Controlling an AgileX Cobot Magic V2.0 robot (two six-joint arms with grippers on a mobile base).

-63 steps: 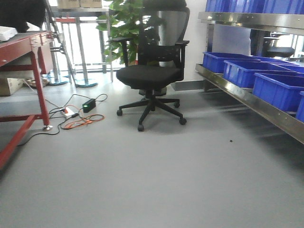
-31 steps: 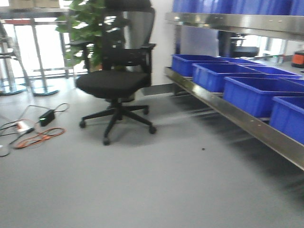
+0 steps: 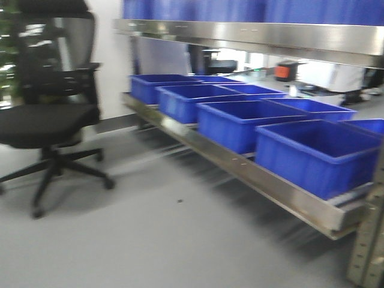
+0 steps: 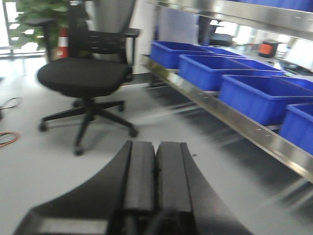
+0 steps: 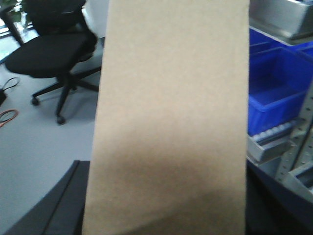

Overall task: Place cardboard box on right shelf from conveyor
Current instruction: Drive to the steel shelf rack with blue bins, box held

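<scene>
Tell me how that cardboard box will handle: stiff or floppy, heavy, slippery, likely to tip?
Probably stiff: the box shows a flat face and straight edges, no sag. Likely light for its size, being plain cardboard, though contents are hidden. The matte surface should not slip easily; long and narrow, it might tip if stood on end.

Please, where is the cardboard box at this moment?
In the right wrist view the cardboard box fills the middle, between the fingers of the right gripper, with the office chair behind its left and a blue bin to its right.
</scene>
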